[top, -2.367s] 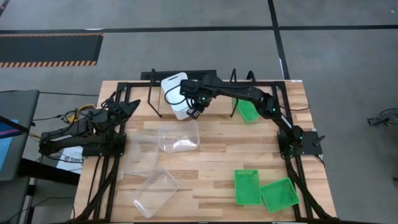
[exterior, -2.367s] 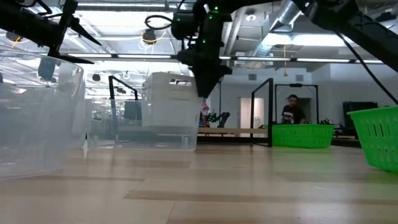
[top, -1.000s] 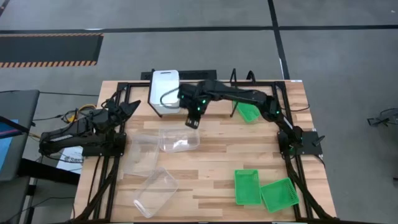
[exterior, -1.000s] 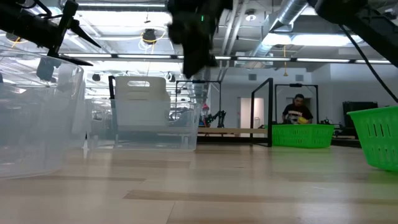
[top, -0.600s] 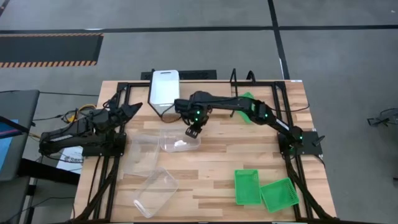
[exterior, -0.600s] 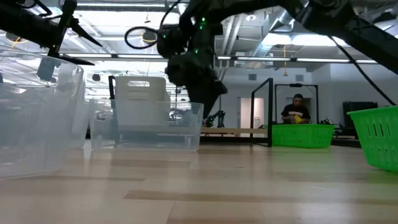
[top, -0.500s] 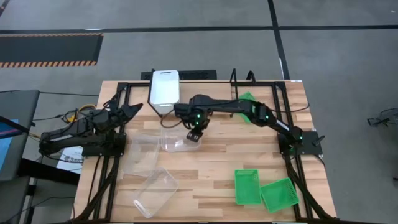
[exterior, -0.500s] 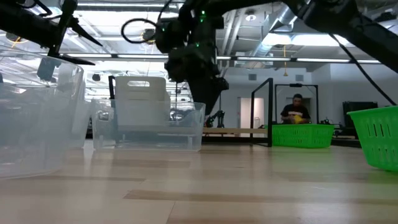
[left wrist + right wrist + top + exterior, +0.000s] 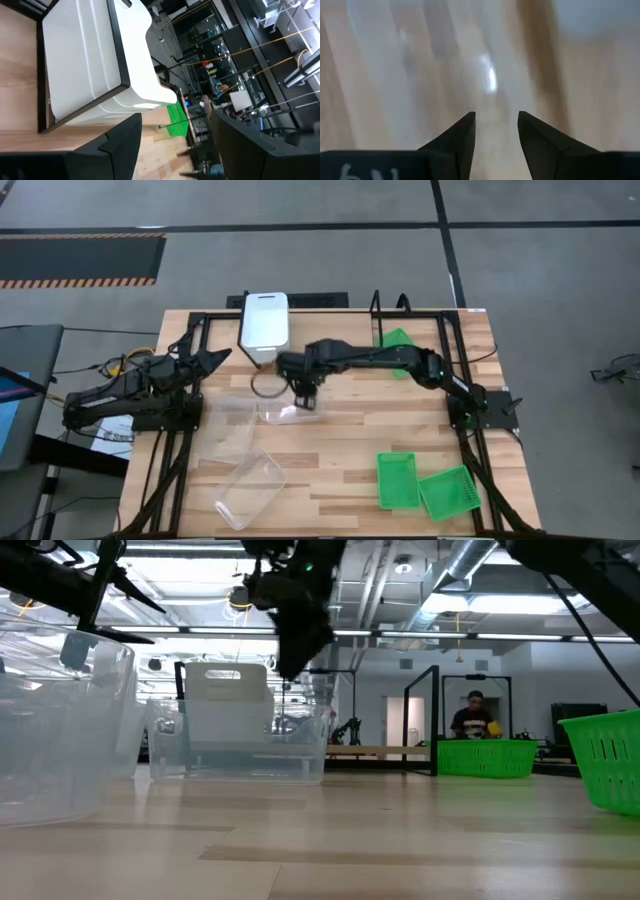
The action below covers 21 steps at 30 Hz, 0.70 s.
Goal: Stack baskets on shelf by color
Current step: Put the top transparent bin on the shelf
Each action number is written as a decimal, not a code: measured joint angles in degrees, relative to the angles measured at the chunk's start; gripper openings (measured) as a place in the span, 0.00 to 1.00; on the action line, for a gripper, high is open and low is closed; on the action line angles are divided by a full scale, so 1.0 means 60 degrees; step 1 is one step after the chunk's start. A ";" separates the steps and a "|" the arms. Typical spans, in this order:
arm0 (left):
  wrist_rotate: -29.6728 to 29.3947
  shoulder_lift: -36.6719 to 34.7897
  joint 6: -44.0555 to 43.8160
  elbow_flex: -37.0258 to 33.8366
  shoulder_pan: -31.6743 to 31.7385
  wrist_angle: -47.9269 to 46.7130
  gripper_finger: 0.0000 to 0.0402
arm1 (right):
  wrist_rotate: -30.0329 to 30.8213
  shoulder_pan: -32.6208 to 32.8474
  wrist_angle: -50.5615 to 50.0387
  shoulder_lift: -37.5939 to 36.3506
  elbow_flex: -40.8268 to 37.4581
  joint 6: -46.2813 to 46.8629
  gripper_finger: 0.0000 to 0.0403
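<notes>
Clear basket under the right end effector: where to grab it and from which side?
Grip the clear basket by its rim wall, coming straight down from above. It sits upright and open-topped on the table, so a thin wall fits between the fingers. The right end effector is already above it, fingers open, pointing down. The near edge toward the right arm looks likeliest.

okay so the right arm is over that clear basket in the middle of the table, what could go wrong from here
The right hand is open over the clear basket, which is see-through and thin-walled, so the fingers could miss the rim or pinch it crookedly and let it tilt.

Another clear basket sits right beside it, so a nudge or lift could drag that one along.

Carrying it to the shelf, it might bump the white basket already there.
</notes>
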 joint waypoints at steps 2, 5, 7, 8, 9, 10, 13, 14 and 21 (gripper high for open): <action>0.0012 0.0000 0.0007 0.0000 0.0000 0.0004 0.57 | -0.0019 -0.0148 0.0694 0.0016 -0.0004 -0.0836 0.42; 0.0230 0.0000 0.0014 0.0000 0.0004 0.0001 0.57 | -0.0092 -0.0233 0.1128 0.0160 0.0010 -0.2047 0.43; 0.0311 0.0000 0.0014 0.0000 0.0004 0.0001 0.57 | -0.0238 -0.0291 0.0928 0.0246 -0.0027 -0.2567 0.44; 0.0321 0.0003 0.0014 0.0000 0.0004 -0.0014 0.57 | -0.0326 -0.0338 0.0914 0.0262 -0.0093 -0.2721 0.45; 0.0323 0.0000 0.0017 0.0000 0.0004 -0.0052 0.57 | -0.0344 -0.0375 0.1109 0.0361 -0.0102 -0.2788 0.46; 0.0314 0.0001 0.0014 0.0000 0.0004 -0.0098 0.57 | -0.0332 -0.0423 0.1172 0.0435 -0.0102 -0.2815 0.46; 0.0307 0.0002 0.0014 0.0000 0.0004 -0.0231 0.57 | -0.0405 -0.0610 0.0750 0.0700 -0.0160 -0.2898 0.48; 0.0307 0.0004 0.0014 0.0000 0.0004 -0.0264 0.57 | -0.0424 -0.0660 0.0857 0.0844 -0.0143 -0.2986 0.48; 0.0218 0.0004 0.0009 0.0002 0.0004 -0.0478 0.57 | -0.0446 -0.0742 0.0694 0.1572 -0.0141 -0.3322 0.47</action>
